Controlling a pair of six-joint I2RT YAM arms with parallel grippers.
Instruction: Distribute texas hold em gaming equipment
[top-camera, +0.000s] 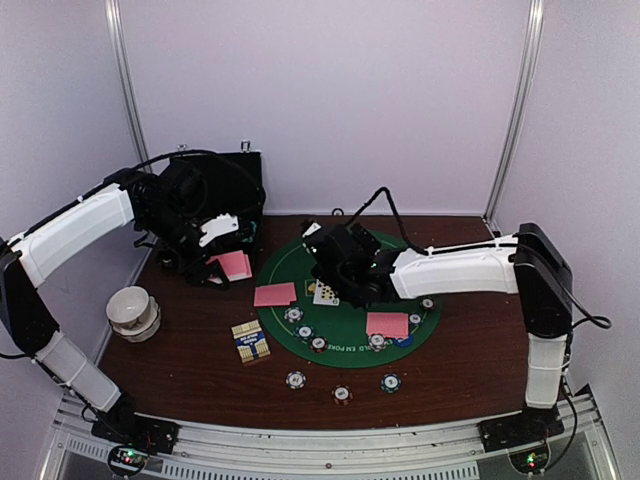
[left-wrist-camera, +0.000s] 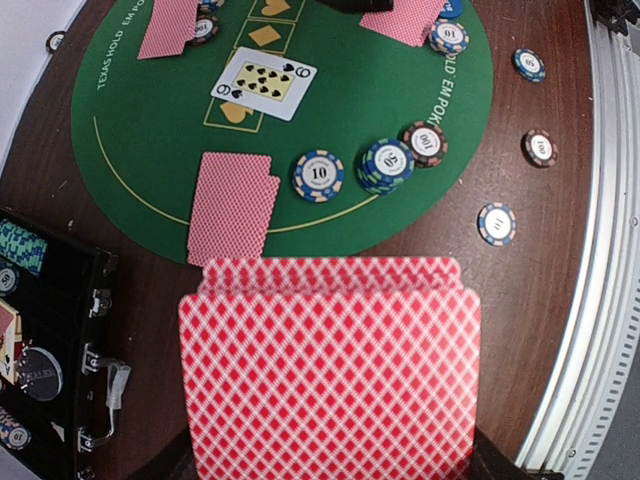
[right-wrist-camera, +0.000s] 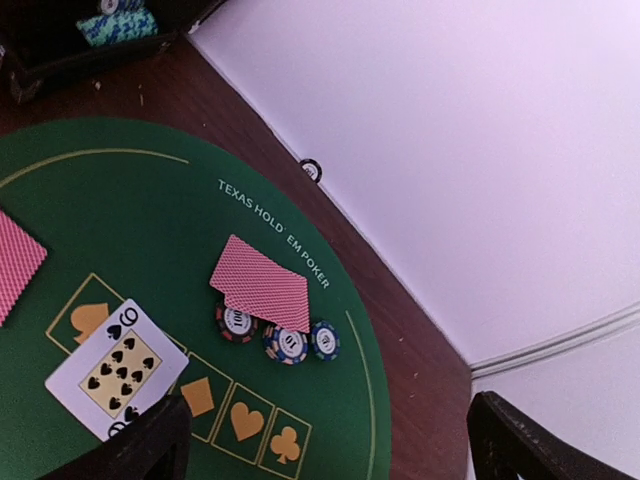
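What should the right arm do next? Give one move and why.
Probably move the open right pincer to the card deck in the left pincer: the nine of spades lies face up, and the diamond slot beside it is bare.

The left arm arches in from the left side, its claw clamped on a fan of pink-backed cards. The right arm stretches leftward, forearm nearly level, its claw spread wide and empty.

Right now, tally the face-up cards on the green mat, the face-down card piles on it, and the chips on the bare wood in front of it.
Face-up cards: 1
Face-down card piles: 3
Chips in front: 3
Total: 7
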